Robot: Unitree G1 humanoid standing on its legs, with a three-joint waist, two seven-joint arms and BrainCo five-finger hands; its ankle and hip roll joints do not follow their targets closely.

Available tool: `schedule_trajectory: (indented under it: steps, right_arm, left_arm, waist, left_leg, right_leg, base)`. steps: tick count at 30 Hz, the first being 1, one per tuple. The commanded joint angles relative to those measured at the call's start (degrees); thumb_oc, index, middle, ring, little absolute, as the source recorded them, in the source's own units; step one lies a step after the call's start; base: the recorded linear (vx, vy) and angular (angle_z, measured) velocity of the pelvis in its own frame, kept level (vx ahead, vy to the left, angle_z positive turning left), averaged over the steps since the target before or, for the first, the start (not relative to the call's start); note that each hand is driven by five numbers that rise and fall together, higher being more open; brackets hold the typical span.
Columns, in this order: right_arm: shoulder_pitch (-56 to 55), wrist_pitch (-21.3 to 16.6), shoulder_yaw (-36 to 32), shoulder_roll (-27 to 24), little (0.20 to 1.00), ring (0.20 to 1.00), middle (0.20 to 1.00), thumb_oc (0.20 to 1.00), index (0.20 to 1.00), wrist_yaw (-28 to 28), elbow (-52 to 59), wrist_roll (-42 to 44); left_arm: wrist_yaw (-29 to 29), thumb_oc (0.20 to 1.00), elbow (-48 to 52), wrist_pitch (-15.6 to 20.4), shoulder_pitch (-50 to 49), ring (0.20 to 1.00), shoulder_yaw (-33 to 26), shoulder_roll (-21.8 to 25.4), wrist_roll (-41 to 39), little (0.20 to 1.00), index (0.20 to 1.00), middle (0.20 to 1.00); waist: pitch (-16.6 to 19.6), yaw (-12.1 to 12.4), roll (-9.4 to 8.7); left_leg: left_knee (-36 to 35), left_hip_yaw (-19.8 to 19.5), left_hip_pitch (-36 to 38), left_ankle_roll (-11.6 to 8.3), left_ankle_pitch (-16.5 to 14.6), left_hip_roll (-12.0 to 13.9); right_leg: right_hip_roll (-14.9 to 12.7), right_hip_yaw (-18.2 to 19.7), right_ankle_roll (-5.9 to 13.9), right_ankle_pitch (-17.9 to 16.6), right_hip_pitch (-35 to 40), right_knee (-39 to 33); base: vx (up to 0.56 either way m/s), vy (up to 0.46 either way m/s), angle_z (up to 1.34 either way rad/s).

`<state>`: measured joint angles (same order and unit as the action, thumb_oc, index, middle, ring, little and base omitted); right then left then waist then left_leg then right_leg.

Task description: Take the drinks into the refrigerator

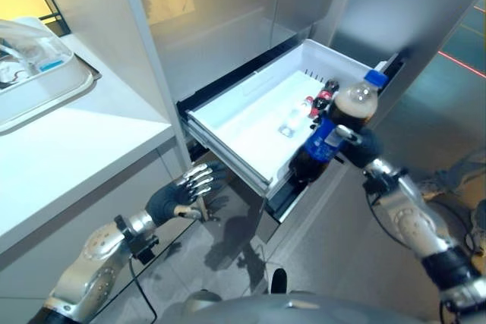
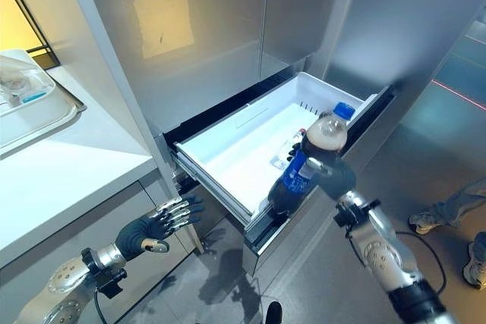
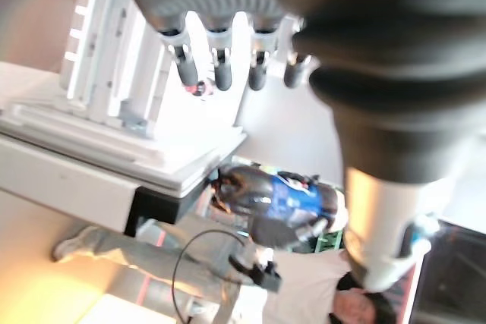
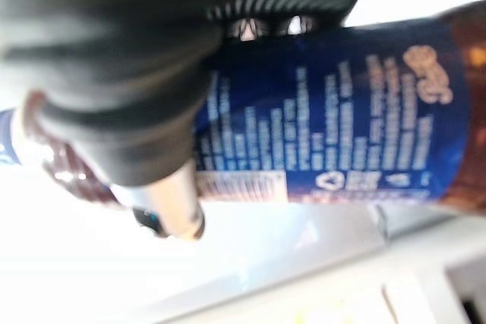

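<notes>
Right hand (image 2: 334,176) fingers clenched round cola bottle (image 1: 334,130); left hand (image 1: 178,196) fingers released. Best lowered clear of drawer (image 1: 228,123) rim, beside small bottles (image 1: 319,100).

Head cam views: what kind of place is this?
Probably a kitchen, maybe a mock-up. A steel-fronted refrigerator has its white drawer pulled open beside a white counter that carries a tray. The right hand holds a cola bottle over the drawer; the left hand hangs open below.

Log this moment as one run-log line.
right hand: shut on cola bottle, over drawer's front edge | left hand: open, low by counter | drawer: open, smaller bottles inside
</notes>
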<state>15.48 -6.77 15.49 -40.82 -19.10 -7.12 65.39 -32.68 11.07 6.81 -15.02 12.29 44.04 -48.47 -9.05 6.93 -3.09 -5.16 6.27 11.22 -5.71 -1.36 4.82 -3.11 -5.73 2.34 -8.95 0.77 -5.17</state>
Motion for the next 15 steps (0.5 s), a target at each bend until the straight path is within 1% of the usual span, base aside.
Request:
schedule_trajectory:
  steps: [1,4,8,10,12,15]
  right_arm:
    - [20.76,-7.38,1.69,-3.87,0.2,0.2,0.2,0.2,0.2,2.24,-3.25,-0.8]
    - [32.22,-7.02,8.52,-6.62,0.2,0.2,0.2,0.2,0.2,3.73,-7.6,-3.27]
    - [44.02,-6.87,15.98,-7.91,0.2,0.2,0.2,0.2,0.2,4.63,-11.11,-5.89]
    - [48.93,-7.34,18.04,-6.69,0.2,0.2,0.2,0.2,0.2,5.47,-13.46,-5.97]
    - [53.1,-7.02,20.21,-6.08,0.2,0.2,0.2,0.2,0.2,6.08,-15.77,-6.87]
    - [58.8,-6.93,23.75,-4.89,0.2,0.2,0.2,0.2,0.2,6.63,-19.81,-8.28]
  left_arm:
    - [-0.52,1.0,4.25,1.96,3.75,1.0,1.63,3.95,-4.49,1.0,1.0,1.0]
    - [0.01,1.0,5.75,1.65,5.81,1.0,3.74,5.27,-6.56,1.0,1.0,1.0]
    - [0.24,1.0,7.51,0.73,6.79,1.0,5.35,6.76,-8.59,1.0,1.0,1.0]
    - [0.37,1.0,7.38,0.34,7.33,1.0,6.79,6.6,-9.56,1.0,1.0,1.0]
    - [0.17,1.0,7.8,-0.11,7.97,1.0,7.69,7.57,-10.0,1.0,1.0,1.0]
    - [0.45,1.0,8.46,0.23,9.06,1.0,8.13,9.0,-10.51,1.0,1.0,1.0]
  waist:
    - [-1.73,2.39,-1.4]
    - [-3.12,3.28,-2.11]
    - [-4.61,3.75,-2.77]
    - [-5.45,4.11,-3.04]
    - [-6.02,4.49,-3.32]
    - [-7.06,4.77,-3.62]
  left_leg:
    - [0.24,-2.08,-2.19,5.33,-1.87,-3.41]
    - [0.53,-1.92,-3.66,5.33,-1.37,-3.32]
    - [0.75,-1.76,-5.56,5.36,-0.71,-3.25]
    - [0.9,-1.84,-6.68,5.39,-0.33,-3.31]
    - [1.02,-2.0,-7.45,5.43,-0.06,-3.31]
    - [1.21,-1.99,-8.55,5.47,0.28,-3.42]
  right_leg:
    - [-1.06,-0.37,3.28,7.32,0.47,8.67]
    - [-0.78,-0.16,3.22,6.9,-0.74,8.58]
    - [-0.44,0.16,3.23,6.34,-2.42,8.51]
    - [-0.37,0.26,3.19,6.04,-3.35,8.53]
    - [-0.37,0.09,3.2,5.88,-3.85,8.5]
    - [-0.38,0.17,3.24,5.47,-4.79,8.42]
  base:
    - [-0.04,-0.014,-0.03]
    - [-0.07,-0.015,-0.02]
    - [-0.06,-0.006,-0.08]
    - [-0.05,-0.005,-0.03]
    - [0.0,0.0,0.0]
    - [-0.03,0.006,0.03]
